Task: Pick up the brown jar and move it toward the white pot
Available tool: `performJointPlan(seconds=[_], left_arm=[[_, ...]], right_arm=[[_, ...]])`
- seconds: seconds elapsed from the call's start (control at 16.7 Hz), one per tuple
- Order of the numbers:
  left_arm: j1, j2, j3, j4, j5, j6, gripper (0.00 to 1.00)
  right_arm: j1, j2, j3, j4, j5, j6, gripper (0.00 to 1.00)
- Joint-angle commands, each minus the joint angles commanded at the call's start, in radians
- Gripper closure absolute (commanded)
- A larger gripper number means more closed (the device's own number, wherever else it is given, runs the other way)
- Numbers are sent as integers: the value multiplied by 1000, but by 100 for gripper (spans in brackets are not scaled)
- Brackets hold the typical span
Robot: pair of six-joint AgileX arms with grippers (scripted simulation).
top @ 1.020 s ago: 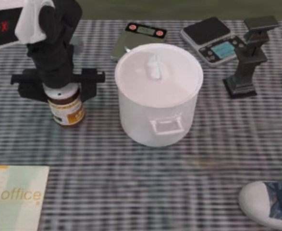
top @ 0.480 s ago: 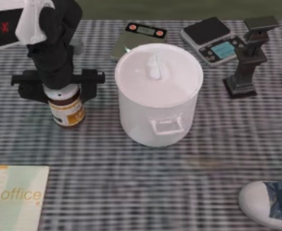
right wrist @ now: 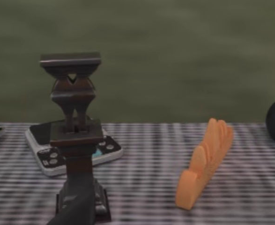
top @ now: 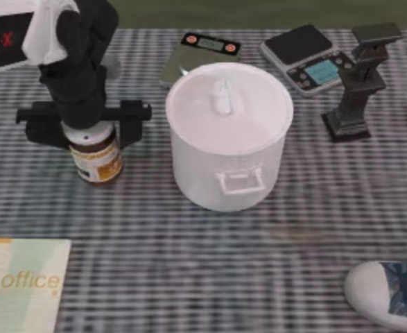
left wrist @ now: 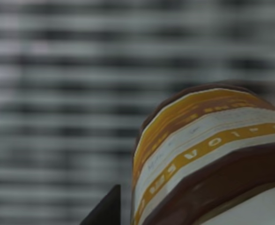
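The brown jar (top: 97, 158), with a white cap and an orange-and-white label, stands left of the white pot (top: 227, 132), about a hand's width from its wall. My left gripper (top: 87, 130) comes down on it from above and is shut on the jar near the cap. The left wrist view is filled by the jar's label (left wrist: 207, 150), with one dark fingertip (left wrist: 107, 211) close beside it. My right arm is out of the top view. Its wrist view shows one dark finger (right wrist: 76, 206) with nothing held.
Behind the pot lie a flat scale (top: 203, 48) and a grey-and-black scale (top: 307, 59). A dark stand (top: 359, 83) rises at the right. A shoe (top: 387, 291) sits front right, an "office" book (top: 19, 291) front left. An orange object (right wrist: 205, 164) lies far right.
The left gripper and the jar's cap have stayed almost in place. The pot and everything else stay put.
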Motion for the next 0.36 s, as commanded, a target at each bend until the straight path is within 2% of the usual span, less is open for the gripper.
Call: performJointPlan(seconds=[0.36], left_arm=[[0, 0, 0, 0, 0, 0, 0]], right_arm=[[0, 0, 0, 0, 0, 0, 0]])
